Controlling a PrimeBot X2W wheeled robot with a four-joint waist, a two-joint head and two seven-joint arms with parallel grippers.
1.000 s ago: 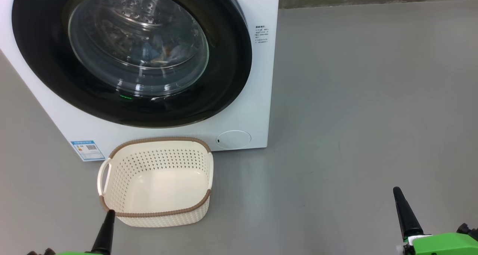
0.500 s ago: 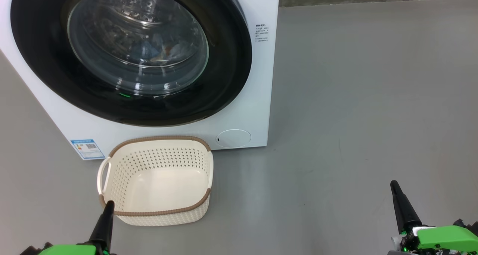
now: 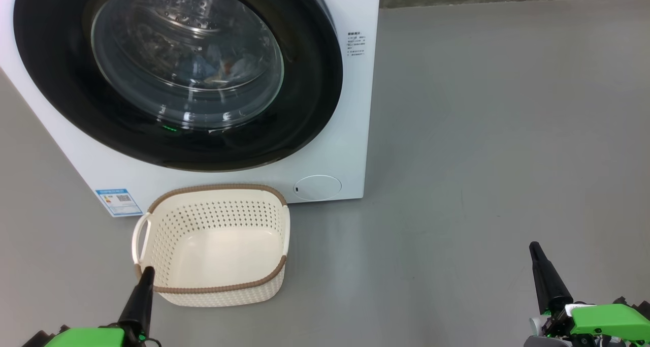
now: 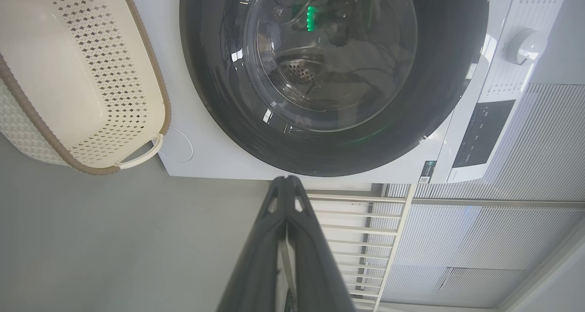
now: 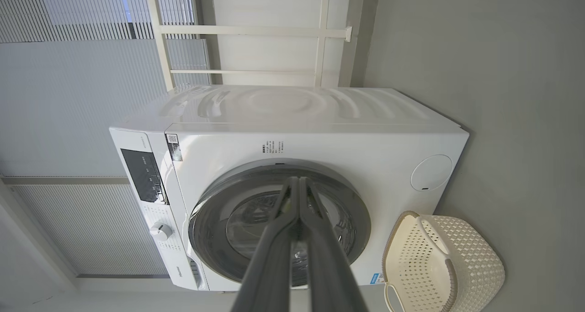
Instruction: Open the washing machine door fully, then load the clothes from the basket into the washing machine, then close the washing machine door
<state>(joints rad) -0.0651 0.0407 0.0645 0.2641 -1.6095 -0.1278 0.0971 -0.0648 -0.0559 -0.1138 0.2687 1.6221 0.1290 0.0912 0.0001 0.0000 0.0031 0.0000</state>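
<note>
While left gripper (image 3: 147,271) hovers, basket (image 3: 218,289) just ahead

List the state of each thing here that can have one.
washing machine door: closed.
clothes: inside the drum, behind the door.
basket: upright on the floor, empty.
small round flap: shut.
left gripper: fingers shut, holding nothing.
right gripper: fingers shut, holding nothing.

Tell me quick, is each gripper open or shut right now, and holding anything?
Left dark two-fingered gripper: shut, holding nothing.
Right dark two-fingered gripper: shut, holding nothing.
</note>
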